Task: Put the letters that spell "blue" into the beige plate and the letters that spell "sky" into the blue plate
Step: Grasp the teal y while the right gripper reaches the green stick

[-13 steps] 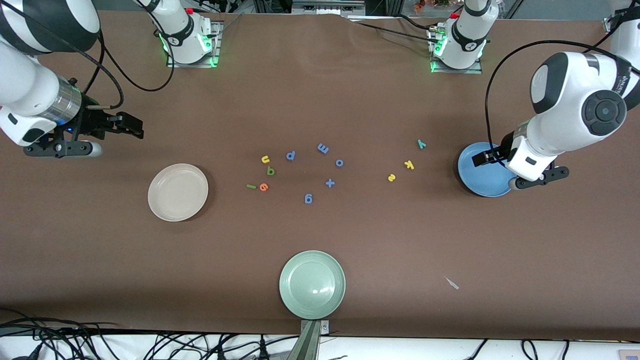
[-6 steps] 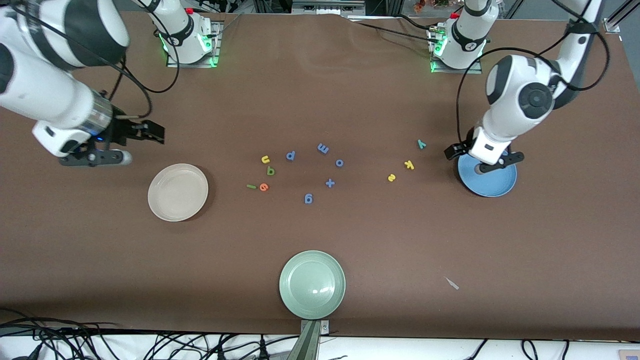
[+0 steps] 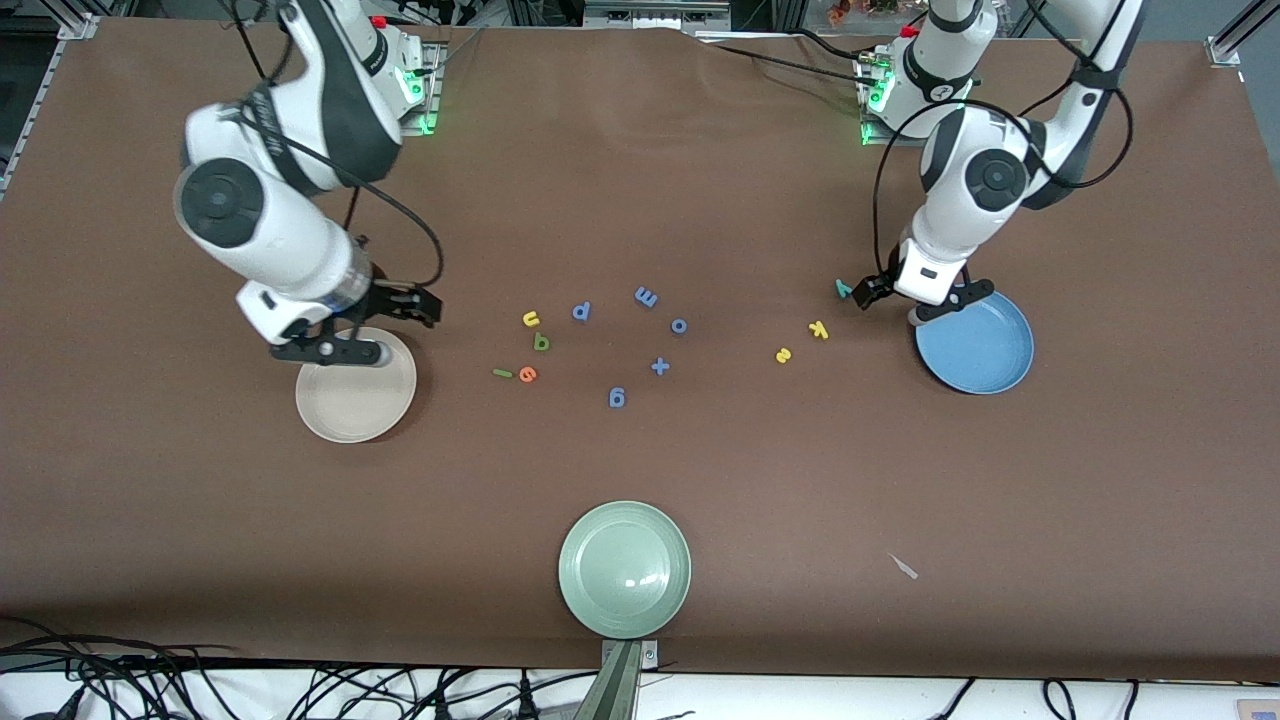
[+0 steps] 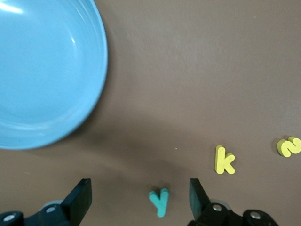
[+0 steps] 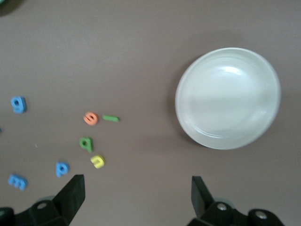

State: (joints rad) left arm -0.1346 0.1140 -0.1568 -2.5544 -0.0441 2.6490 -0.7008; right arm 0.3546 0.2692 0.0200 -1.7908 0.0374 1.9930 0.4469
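So teal y [image 4: 159, 202] lies on the table between the left gripper [image 3: 862, 294] fingers, k [image 4: 224, 160] and s [image 4: 288, 147] just beside, blue plate [image 3: 985, 350] near – prob. first pick for "sky". Jaws wide, nothing held, wrist angled down. Right gripper [image 3: 422, 306], spread and empty, hangs by beige plate [image 3: 345, 415] rim; b/l/u/e cluster [image 3: 524, 348] well apart toward table centre.

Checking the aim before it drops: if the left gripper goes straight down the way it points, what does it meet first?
Probably the teal y, lying between the open left gripper fingers; depth is unclear.
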